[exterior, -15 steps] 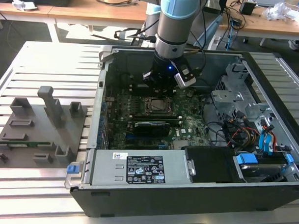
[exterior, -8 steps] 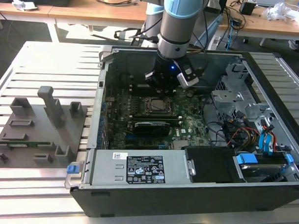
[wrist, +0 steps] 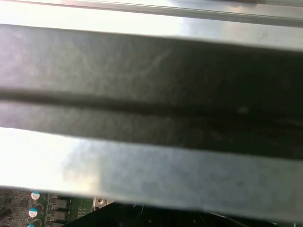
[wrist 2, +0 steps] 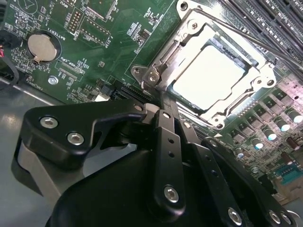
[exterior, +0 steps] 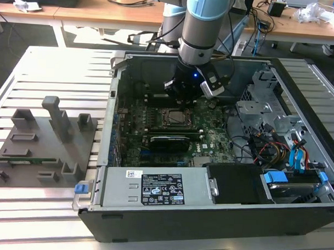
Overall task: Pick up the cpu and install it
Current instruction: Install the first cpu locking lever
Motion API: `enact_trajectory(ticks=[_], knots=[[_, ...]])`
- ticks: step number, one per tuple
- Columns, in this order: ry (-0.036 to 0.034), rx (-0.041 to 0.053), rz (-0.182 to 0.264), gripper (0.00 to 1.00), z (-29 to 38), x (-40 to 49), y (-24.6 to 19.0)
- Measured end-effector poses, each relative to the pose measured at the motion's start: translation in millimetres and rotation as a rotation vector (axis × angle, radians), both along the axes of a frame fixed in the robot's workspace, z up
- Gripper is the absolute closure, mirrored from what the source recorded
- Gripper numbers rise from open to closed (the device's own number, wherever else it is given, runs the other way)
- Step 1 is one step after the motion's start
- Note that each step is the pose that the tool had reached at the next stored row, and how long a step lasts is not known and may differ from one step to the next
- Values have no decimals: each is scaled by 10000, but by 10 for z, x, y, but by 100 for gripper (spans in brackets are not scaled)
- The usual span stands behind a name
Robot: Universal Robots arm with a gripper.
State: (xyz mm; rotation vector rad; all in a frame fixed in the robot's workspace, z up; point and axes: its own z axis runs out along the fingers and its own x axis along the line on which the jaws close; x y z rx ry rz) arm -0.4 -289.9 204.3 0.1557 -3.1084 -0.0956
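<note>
The cpu lies flat inside the black socket frame on the green motherboard, its pale metal top glaring under the light, with the metal load plate around its edges. In the exterior view the cpu sits mid-board inside the open computer case. My gripper hangs just behind the socket, low over the board. In the second wrist view the gripper is shut with nothing between its fingers, and its tip stands beside the socket's corner, next to the latch hinge.
A grey fixture block stands on the slatted table at the exterior view's left. Inside the case are a long black card, the power supply, a drive cage and loose cables. The case wall is close in the first wrist view.
</note>
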Motion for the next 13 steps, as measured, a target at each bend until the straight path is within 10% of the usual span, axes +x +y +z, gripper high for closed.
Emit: enact_trajectory(ticks=[13], knots=[[-1, -29, 10, 89, 43, 1, 3]])
